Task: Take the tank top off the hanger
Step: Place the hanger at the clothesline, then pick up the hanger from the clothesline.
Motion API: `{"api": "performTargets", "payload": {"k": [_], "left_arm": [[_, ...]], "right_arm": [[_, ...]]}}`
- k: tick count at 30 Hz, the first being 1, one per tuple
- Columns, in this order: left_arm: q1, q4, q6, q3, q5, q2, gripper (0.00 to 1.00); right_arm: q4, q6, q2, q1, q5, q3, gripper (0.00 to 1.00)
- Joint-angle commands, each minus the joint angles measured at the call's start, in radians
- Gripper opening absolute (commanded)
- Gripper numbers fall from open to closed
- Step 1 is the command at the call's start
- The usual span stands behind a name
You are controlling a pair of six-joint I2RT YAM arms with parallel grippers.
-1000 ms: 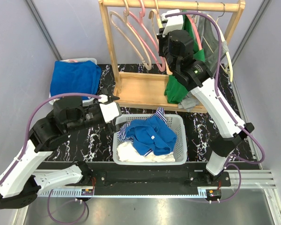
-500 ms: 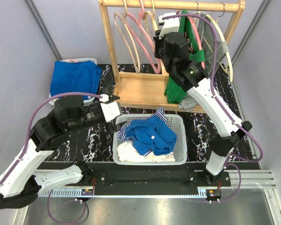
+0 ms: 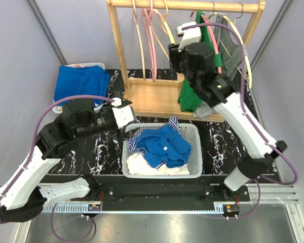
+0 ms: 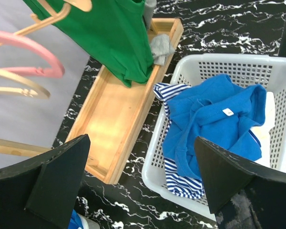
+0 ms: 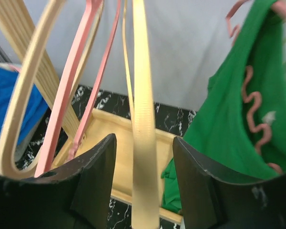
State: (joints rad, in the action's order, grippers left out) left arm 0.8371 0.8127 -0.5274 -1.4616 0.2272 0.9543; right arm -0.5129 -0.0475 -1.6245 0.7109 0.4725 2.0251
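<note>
Tank top (image 3: pixel 191 96), green, hangs on a pink hanger (image 5: pixel 251 112) at the right of the rack (image 3: pixel 119 50), ungripped. Left tool (image 4: pixel 142 143) gapes wide. Right tool (image 5: pixel 144 138) stands apart, straddling a bare wooden hanger (image 5: pixel 142 71). Risk: closing here seizes the wrong hanger. Left bin (image 3: pixel 88 65) holds blue cloth (image 3: pixel 81 83); basket (image 3: pixel 196 157) holds blue, striped and white garments.

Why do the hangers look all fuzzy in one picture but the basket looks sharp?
Right wrist view: the wooden hanger and pink hanger sit very near the lens and look smeared, the green top soft too. Left wrist view: the basket and blue shirt are crisp. Top view: evenly lit and sharp, except the right arm, blurred by motion.
</note>
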Motion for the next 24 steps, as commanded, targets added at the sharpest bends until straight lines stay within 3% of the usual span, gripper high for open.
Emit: {"api": "performTargets", "payload": {"k": [1,5,13,24], "left_arm": [[-0.004,-0.063,-0.023,-0.074,-0.009,0.015,0.99],[-0.006,-0.061,-0.036,-0.112,-0.02,0.026,0.99],[-0.007,-0.053,-0.046,-0.118,-0.022,0.017,0.99],[-0.007,-0.05,-0.059,-0.102,-0.019,0.0,0.99]], "right_arm": [[0.037,-0.054,0.213,0.009,-0.005,0.017,0.61],[0.03,-0.095,0.25,-0.054,0.011,0.027,0.62],[-0.029,-0.002,0.241,-0.226,-0.121,-0.041,0.62],[0.011,0.028,0.212,-0.321,-0.236,-0.094,0.73]]}}
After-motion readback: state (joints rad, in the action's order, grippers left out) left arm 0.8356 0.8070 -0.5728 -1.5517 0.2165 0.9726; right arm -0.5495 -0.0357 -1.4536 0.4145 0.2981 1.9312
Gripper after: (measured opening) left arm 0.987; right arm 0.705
